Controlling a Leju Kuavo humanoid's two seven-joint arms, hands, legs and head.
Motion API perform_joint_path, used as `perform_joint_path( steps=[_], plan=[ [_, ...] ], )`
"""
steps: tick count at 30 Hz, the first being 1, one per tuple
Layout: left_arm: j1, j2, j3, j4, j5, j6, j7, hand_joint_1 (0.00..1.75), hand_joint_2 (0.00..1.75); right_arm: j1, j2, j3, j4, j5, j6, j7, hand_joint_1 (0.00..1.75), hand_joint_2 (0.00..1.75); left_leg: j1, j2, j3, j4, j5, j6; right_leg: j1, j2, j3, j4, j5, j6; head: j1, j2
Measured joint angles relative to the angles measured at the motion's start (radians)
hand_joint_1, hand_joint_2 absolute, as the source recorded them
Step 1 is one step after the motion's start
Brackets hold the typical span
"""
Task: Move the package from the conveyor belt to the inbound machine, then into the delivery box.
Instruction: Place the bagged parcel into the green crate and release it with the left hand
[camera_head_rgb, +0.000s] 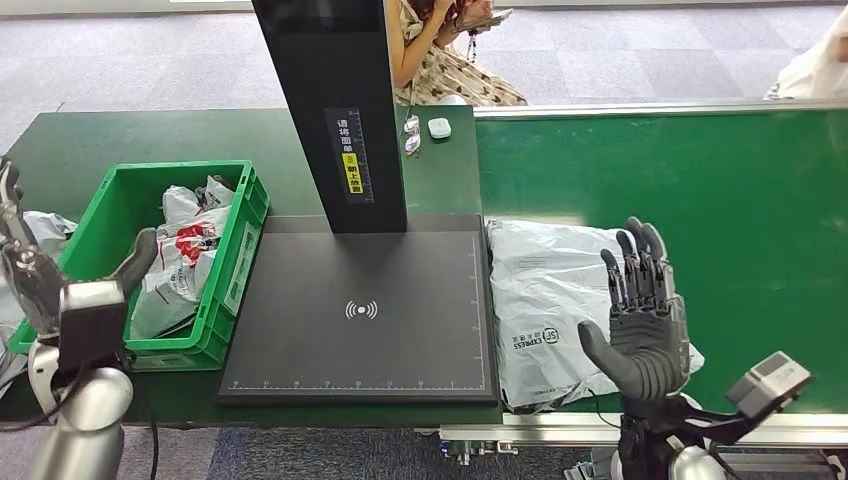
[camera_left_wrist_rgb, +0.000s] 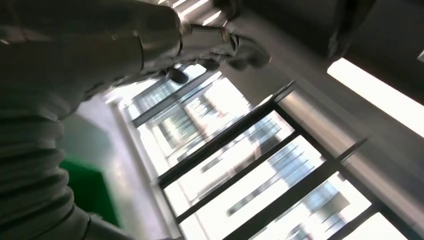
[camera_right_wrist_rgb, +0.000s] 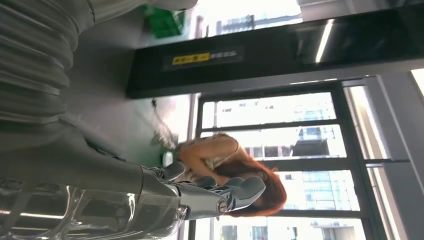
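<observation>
Here the right robot hand (camera_head_rgb: 645, 320) hovers spread above the package (camera_head_rgb: 550, 300).

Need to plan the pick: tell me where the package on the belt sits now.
In the head view, the package lies flat at the conveyor belt's left end, beside the inbound machine's black pad, under the raised right hand.

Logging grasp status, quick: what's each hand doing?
Left hand: open, holding nothing.
Right hand: open, raised over the package, holding nothing.
</observation>
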Motion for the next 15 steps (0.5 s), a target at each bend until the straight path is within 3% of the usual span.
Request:
perform_joint_path(
  steps=[4,9,12,15],
  plan=[
    [0.128,-0.06,-0.037,-0.164,0.02,0.023,-0.033,0.0,1.75,0.055,0.018,-0.016,-0.019,0.117,-0.029,-0.001,0.0,1.75,0.0,0.0,0.001,0.0,-0.002,0.001,0.0,-0.001,0.001,0.0,-0.003,0.001,0.0,0.0],
    [0.268,-0.13,-0.148,-0.251,0.037,-0.118,0.017,0.0,1.75,0.114,0.075,-0.036,-0.009,0.232,-0.081,0.035,0.0,1.75,0.0,-0.001,0.001,0.0,-0.003,0.002,0.0,-0.001,0.002,0.0,-0.004,0.001,0.0,0.0],
    [0.308,-0.158,-0.189,-0.267,0.079,-0.175,0.046,0.0,1.75,0.13,0.101,-0.042,-0.004,0.26,-0.098,0.052,0.0,1.75,0.0,-0.001,0.002,0.0,-0.003,0.002,0.0,-0.001,0.002,0.0,-0.004,0.001,0.0,0.0],
    [0.338,-0.191,-0.207,-0.26,0.155,-0.307,0.133,0.0,1.75,0.144,0.125,-0.046,0.004,0.32,-0.13,0.087,0.0,1.75,0.0,-0.001,0.002,0.0,-0.003,0.002,0.0,-0.002,0.003,0.0,-0.004,0.001,0.0,0.0]
  ],
)
